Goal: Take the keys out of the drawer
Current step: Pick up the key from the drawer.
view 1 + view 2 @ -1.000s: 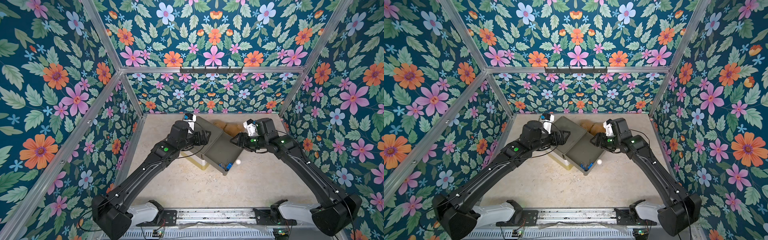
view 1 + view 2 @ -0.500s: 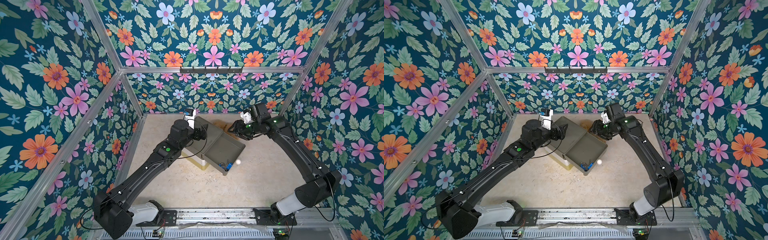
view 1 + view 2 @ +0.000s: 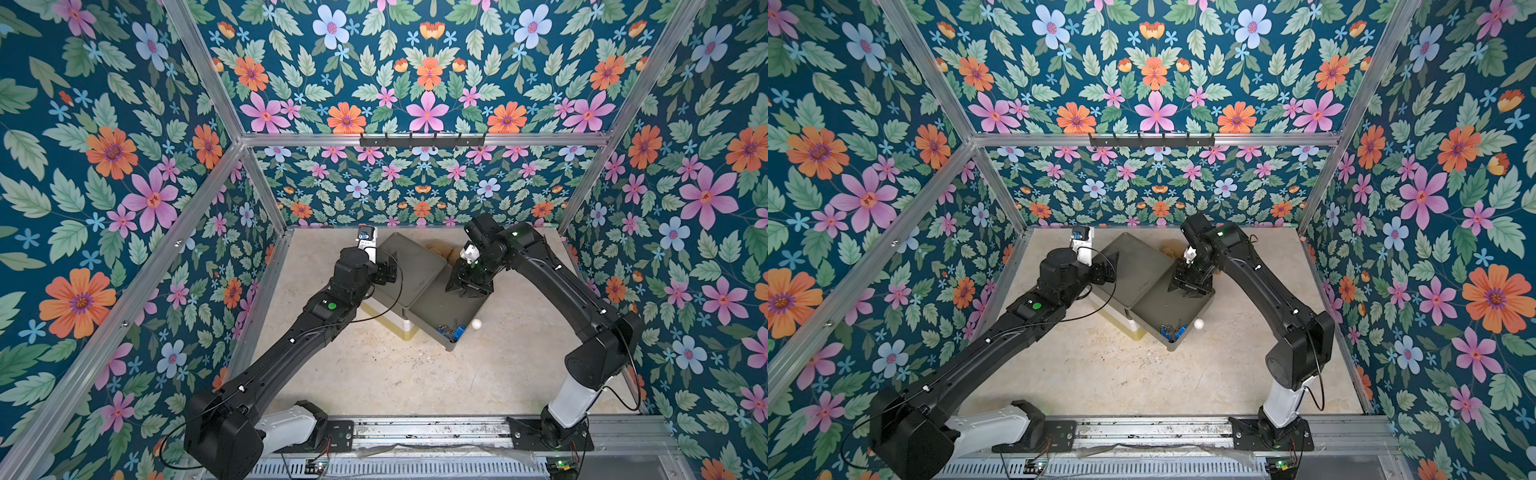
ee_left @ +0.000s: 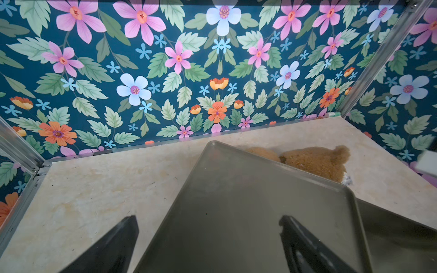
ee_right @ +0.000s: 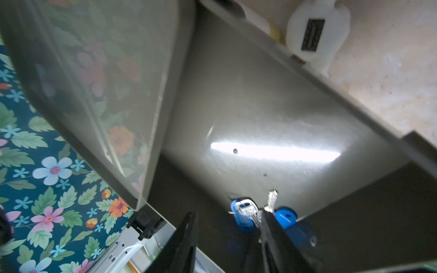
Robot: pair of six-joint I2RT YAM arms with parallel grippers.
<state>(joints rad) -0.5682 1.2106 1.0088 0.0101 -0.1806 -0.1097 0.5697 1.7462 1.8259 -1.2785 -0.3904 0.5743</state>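
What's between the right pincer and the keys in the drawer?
Only bare drawer floor; both top views show it between the right pincer and the keys.

Tan plush toy [image 4: 314,163] nr floral back wall [image 4: 212,71]

No text, number or brand is legible in any view. The dark rectangular label [image 5: 312,35] on a white object [image 5: 331,49] is blurred; the sewn tag [image 4: 347,181] on the plush toy [image 4: 316,163] is too small to read.
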